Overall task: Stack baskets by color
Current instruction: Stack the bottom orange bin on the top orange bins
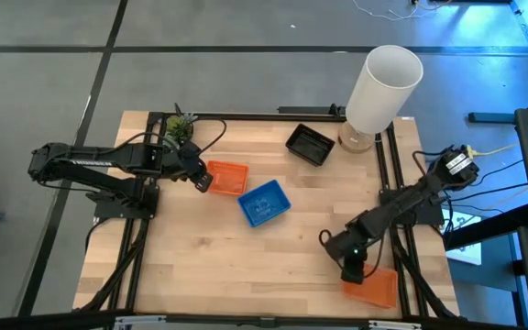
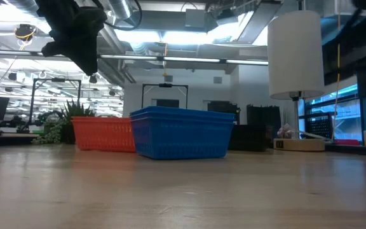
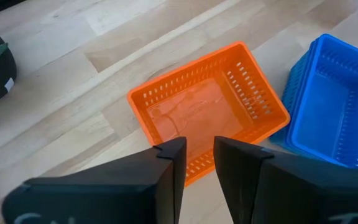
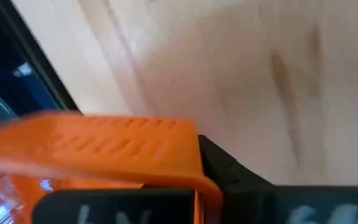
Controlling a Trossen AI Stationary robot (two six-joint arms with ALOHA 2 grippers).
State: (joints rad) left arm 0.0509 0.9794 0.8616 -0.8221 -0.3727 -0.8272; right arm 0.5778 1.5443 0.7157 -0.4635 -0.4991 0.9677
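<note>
Starting at the left edge of the tabletop (image 1: 200, 266), the left hand (image 1: 202, 181) hovers over the near end of an orange basket (image 1: 227, 177), its two fingers (image 3: 169, 177) a little apart and gripping nothing — the wrist view shows them poised above the basket's rim. A small green plant (image 1: 180, 127) stands just behind that arm, near the far left corner. Touching the orange basket on its right is a blue basket (image 1: 264, 203), lying slightly askew near the middle of the tabletop. Farther back and to the right, a black basket (image 1: 310, 145) rests alone, just beside a tall white cylinder (image 1: 383, 87) at the far right corner. At the near right corner, the right hand (image 1: 354, 270) is clamped on the wall of a second orange basket (image 1: 374, 289) — this one sits at the very edge of the tabletop, well apart from the others.
</note>
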